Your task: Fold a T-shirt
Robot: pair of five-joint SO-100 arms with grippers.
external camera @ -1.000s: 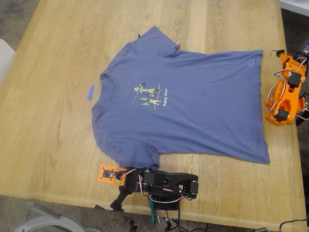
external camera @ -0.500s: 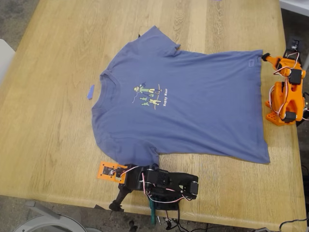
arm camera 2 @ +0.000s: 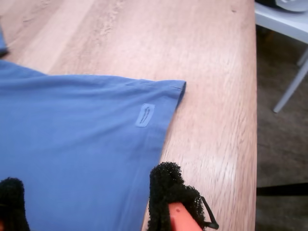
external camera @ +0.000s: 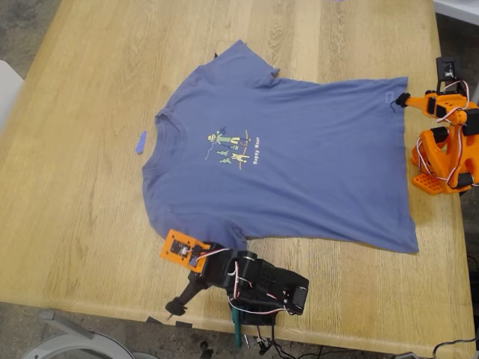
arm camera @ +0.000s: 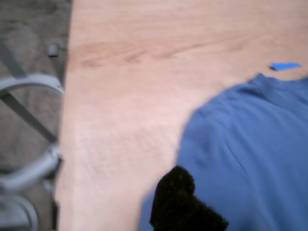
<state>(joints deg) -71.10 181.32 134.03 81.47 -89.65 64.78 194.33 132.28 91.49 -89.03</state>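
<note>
The T-shirt (external camera: 284,161) is spread flat on the table (external camera: 75,187) — my second gripper (arm camera 2: 82,192) is held agape over its hem corner, apparently for gripping; my first gripper's (external camera: 178,303) state cannot be told

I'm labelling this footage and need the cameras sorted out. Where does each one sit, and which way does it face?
Exterior view: high above, looking down on the table, the T-shirt and both arms.
First wrist view: on my first gripper, facing the sleeve and the blue scrap; a black pad shows.
Second wrist view: on my second gripper, facing the hem corner; black pads show.
All share the T-shirt.
</note>
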